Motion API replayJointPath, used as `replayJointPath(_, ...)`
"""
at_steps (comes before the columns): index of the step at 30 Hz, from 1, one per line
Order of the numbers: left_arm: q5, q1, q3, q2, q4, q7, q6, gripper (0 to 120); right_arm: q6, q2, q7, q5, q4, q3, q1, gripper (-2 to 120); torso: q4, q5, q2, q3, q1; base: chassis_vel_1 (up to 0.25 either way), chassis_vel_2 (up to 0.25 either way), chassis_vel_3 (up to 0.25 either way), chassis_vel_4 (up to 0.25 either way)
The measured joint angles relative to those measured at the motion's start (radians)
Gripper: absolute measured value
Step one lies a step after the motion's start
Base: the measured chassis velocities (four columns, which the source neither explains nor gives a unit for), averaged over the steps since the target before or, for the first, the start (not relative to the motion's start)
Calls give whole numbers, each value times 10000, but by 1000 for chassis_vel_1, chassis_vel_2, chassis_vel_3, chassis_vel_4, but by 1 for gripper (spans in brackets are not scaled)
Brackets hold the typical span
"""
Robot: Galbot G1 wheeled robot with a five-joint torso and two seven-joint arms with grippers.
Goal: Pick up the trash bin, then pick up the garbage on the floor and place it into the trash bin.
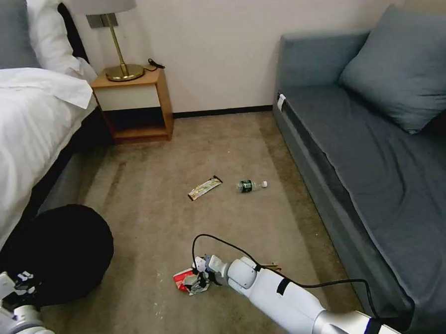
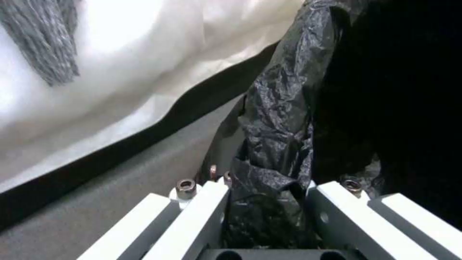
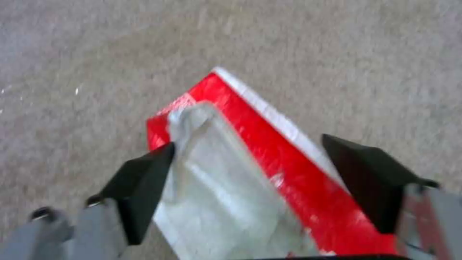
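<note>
The black trash bin [image 1: 63,252] hangs at the lower left beside the bed, my left gripper [image 1: 17,287] shut on its bag-lined rim [image 2: 269,180]. Low over the carpet, my right gripper [image 1: 201,277] stands open with its black pads [image 3: 139,180] on either side of the red-and-white crumpled wrapper [image 3: 269,169], which lies on the floor [image 1: 185,281]. One pad touches the wrapper's silver side. Farther out on the carpet lie the long yellow-green snack wrapper [image 1: 204,187] and the small clear bottle [image 1: 250,185]. A sliver of brown paper [image 1: 272,267] peeks from behind my right arm.
A bed with white sheets [image 1: 21,127] runs along the left. A wooden nightstand [image 1: 135,107] with a brass lamp stands at the back wall. A grey-blue sofa [image 1: 372,169] lines the right side. Open carpet [image 1: 150,210] lies between bed and sofa.
</note>
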Motion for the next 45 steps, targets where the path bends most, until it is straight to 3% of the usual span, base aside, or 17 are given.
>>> replayJointPath(20, 20, 94, 84, -77, 10, 74, -150, 3, 559, -185, -238, -270, 79, 591, -402, 4, -1, 0, 1, 0, 0, 0, 0, 0, 0)
replayJointPath(35, 205, 300, 108, -269, -154, 153, -256, 3, 811, -717, -149, 592, 2038, 1264, -682, 0, -1, 0, 1, 0, 0, 0, 0, 0, 0)
replayJointPath(45, 536, 205, 486, -563, -158, 166, -278, 3, 891, -962, 224, 3034, 4803, 1069, -569, 0, 0, 0, 1, 0, 0, 0, 0, 0, 0)
